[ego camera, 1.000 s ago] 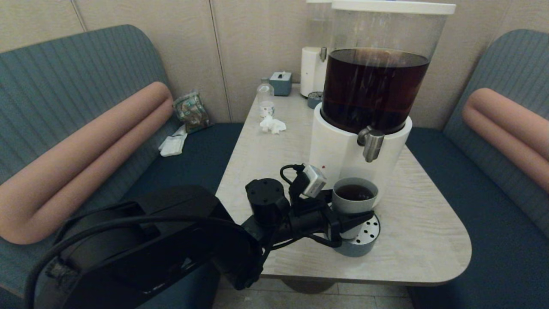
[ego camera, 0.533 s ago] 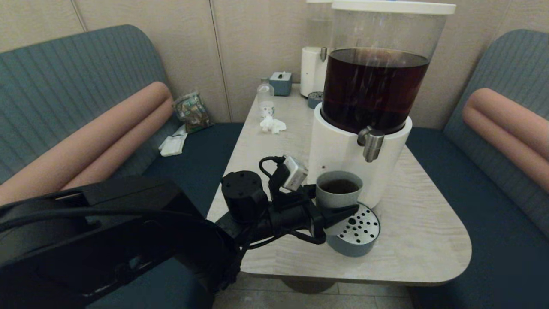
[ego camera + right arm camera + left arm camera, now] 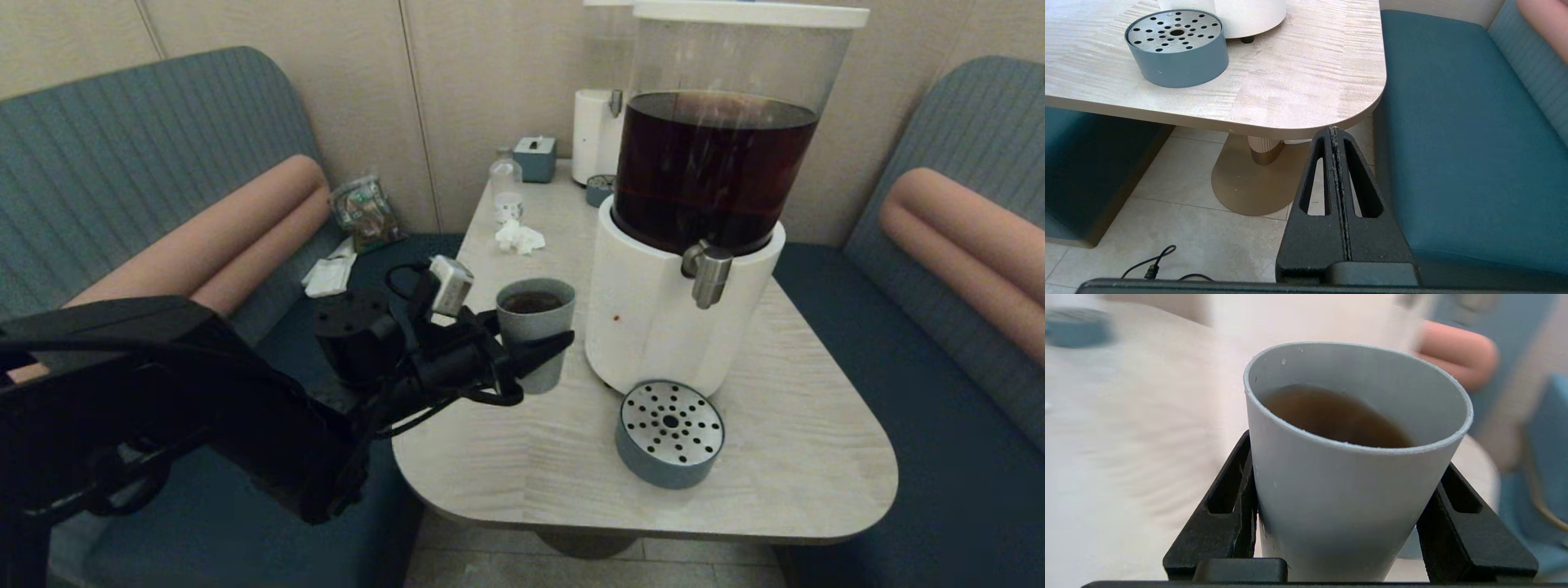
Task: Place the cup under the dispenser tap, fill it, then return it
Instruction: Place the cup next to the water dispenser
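The left gripper [image 3: 545, 353] holds the cup [image 3: 535, 333] tight, one black finger pressed on each side of its lower half. It holds the cup above the table [image 3: 522, 457], near the table's left edge. The cup is to the left of the big dispenser [image 3: 690, 269] and well away from the dispenser tap [image 3: 707, 276]. It looks lifted off the table, though the head view does not make this sure.

The left wrist view shows things the head view does not. Up close, both fingers [image 3: 1224, 514] touch the cup [image 3: 1347, 498] walls, and the cup leans a little. Tiny drops sit on the rim and on the inside wall. The background there is blurry.

The cup is plain, dull grey-blue, with no handle, and it gets narrower toward the bottom. It holds dark brown drink, filled to a bit more than half. The same dark drink fills much of the dispenser's clear tank.

The round drip tray [image 3: 669, 433] sits on the table in front of the dispenser, with nothing on its metal top full of holes.

Only the right wrist view shows the right gripper [image 3: 1336, 134]. Its fingers are pressed flat together, holding nothing. It hangs low by the table corner, over the floor and next to the blue seat [image 3: 1453, 122].
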Controlling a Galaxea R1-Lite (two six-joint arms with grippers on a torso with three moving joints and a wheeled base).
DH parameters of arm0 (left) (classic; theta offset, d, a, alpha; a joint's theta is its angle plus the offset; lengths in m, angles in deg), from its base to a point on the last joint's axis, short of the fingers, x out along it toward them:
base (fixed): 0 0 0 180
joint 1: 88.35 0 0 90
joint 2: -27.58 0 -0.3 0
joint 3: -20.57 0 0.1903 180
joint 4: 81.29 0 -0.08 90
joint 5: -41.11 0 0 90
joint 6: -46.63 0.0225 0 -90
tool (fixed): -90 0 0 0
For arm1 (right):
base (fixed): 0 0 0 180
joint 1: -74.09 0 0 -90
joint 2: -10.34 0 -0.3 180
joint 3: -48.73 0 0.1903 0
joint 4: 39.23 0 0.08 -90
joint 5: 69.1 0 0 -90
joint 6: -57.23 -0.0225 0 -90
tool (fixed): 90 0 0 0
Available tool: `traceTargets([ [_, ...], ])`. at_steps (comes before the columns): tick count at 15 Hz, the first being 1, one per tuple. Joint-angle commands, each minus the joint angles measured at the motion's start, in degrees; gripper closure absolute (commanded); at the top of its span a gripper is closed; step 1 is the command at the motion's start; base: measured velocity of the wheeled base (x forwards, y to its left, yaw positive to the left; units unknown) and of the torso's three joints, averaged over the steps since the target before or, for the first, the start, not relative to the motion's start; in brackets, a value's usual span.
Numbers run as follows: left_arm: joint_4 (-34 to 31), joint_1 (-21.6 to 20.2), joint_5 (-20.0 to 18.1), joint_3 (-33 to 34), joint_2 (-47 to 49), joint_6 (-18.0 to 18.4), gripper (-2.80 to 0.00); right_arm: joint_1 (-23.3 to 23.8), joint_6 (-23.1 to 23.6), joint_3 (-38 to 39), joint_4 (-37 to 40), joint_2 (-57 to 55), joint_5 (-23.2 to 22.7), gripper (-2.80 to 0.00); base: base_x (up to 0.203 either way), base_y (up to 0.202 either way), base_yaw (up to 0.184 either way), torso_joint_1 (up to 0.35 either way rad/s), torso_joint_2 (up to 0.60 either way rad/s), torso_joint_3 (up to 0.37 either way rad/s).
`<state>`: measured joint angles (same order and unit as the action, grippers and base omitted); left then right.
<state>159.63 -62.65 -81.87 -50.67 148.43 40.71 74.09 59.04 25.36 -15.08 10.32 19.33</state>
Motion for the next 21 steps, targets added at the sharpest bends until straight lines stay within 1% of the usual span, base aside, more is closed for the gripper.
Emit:
traceTargets([
  [1,1.4,-4.0,-0.2,-0.5,1.0,-0.8,0.00,0.0,0.1,0.0,0.0,0.0,-0.1,0.00,0.000,0.000,0.000,0.000,0.00,0.000],
  [3,2.7,-6.6,-0.2,-2.5,4.0,-1.4,0.00,0.0,0.0,0.0,0.0,0.0,0.0,0.00,0.000,0.000,0.000,0.000,0.00,0.000],
  [6,3.1,-9.9,-0.2,-7.6,9.3,-1.8,0.00,0.0,0.1,0.0,0.0,-0.1,-0.1,0.00,0.000,0.000,0.000,0.000,0.00,0.000],
  [9,3.1,-11.5,-0.2,-13.1,14.2,-1.8,0.00,0.0,0.0,0.0,0.0,0.0,-0.1,0.00,0.000,0.000,0.000,0.000,0.00,0.000],
  [13,3.1,-12.2,0.0,-19.4,21.0,-1.9,0.00,0.0,0.0,0.0,0.0,0.0,0.0,0.00,0.000,0.000,0.000,0.000,0.00,0.000],
  [16,3.1,-13.3,0.1,-21.6,24.0,-1.8,0.00,0.0,0.0,0.0,0.0,0.0,0.0,0.00,0.000,0.000,0.000,0.000,0.00,0.000],
  [19,3.4,-13.9,1.8,-22.0,25.6,-2.3,0.00,0.0,0.0,0.0,0.0,0.0,0.0,0.00,0.000,0.000,0.000,0.000,0.00,0.000],
  [21,3.4,-13.9,1.9,-22.0,25.6,-2.4,0.00,0.0,0.1,0.0,0.0,0.0,0.0,0.00,0.000,0.000,0.000,0.000,0.00,0.000],
])
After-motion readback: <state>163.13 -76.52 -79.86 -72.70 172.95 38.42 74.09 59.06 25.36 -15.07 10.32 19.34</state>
